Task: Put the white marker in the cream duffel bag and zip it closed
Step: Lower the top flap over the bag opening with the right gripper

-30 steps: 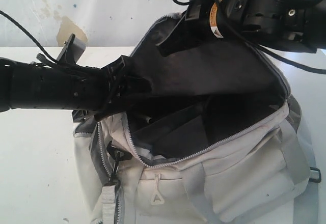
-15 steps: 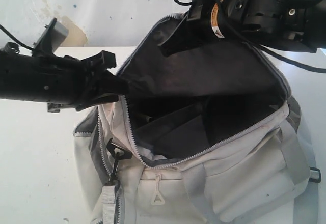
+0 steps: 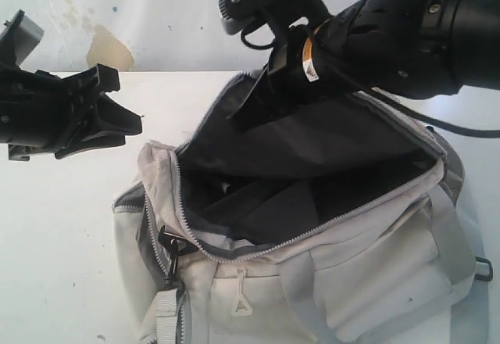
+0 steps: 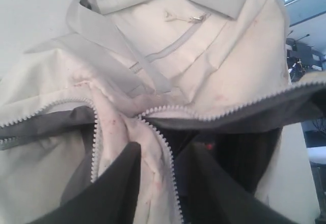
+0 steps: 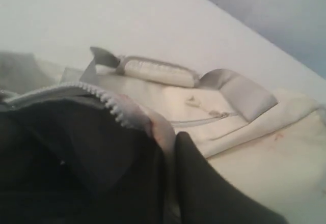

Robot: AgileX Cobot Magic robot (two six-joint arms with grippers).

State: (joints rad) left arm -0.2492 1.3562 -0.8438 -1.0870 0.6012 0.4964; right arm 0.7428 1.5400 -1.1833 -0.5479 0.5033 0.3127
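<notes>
The cream duffel bag sits on the white counter with its main zipper wide open and dark grey lining on show. The right gripper is clamped on the bag's far rim, holding that flap up above the opening. In the right wrist view the toothed zipper edge runs in between its dark fingers.

The left gripper hangs out to the left of the bag, off the fabric, jaws parted and nothing between them. In its wrist view the two fingers frame the bag's end seam without pinching it.

Down in the lining near the left end of the opening sits a small pale sliver, possibly the white marker. It's too small to call for certain.

A black clip hangs at the bag's near left corner, beside the grey strap.
</notes>
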